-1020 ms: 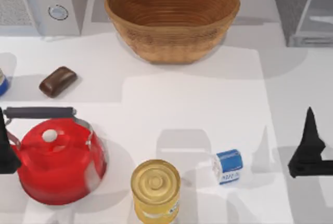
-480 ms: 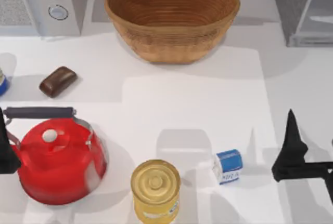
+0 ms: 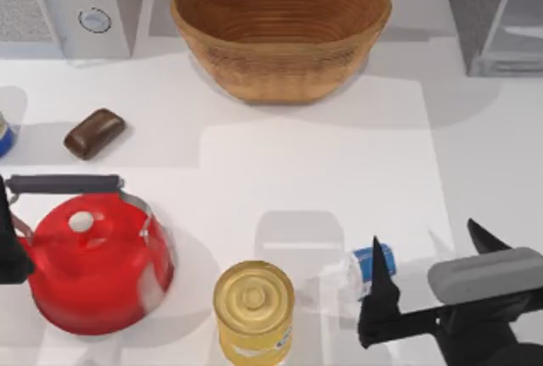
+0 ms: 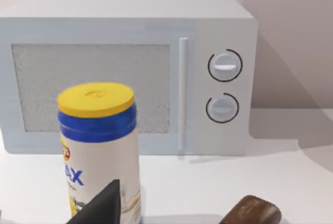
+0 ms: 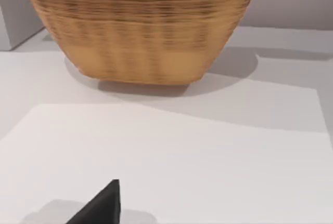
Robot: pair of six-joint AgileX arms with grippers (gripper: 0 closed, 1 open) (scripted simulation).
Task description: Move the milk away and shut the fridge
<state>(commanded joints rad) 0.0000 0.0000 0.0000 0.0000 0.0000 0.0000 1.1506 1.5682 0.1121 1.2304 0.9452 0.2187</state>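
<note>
Milk first: the small white carton with the blue top (image 3: 371, 266) lies low and right of centre in the top view, just right of the gold-lidded yellow can (image 3: 253, 310). Our right gripper (image 3: 424, 277) hangs over it, one dark finger (image 3: 379, 294) crossing the carton's right part and the other (image 3: 485, 235) well off to the right, so the fingers stand wide, set to straddle the carton. We judge this to be the approach before the grasp, with nothing held yet. The dark-grey boxy fridge (image 3: 475, 9) sits at the upper right corner, its pale door panel (image 3: 519, 18) angled outward, apparently not yet shut.

Our left gripper (image 3: 10, 243) waits at the left edge beside the round red kettle with the black handle (image 3: 95, 264); whether its fingers are apart, we cannot tell.

Open white table (image 3: 322, 171) stretches above the carton toward the woven brown basket (image 3: 282, 26), giving free room to carry it off. The can crowds the left side, so we would lift or slide upward or rightward. The path up the right edge toward the fridge looks unobstructed.
</note>
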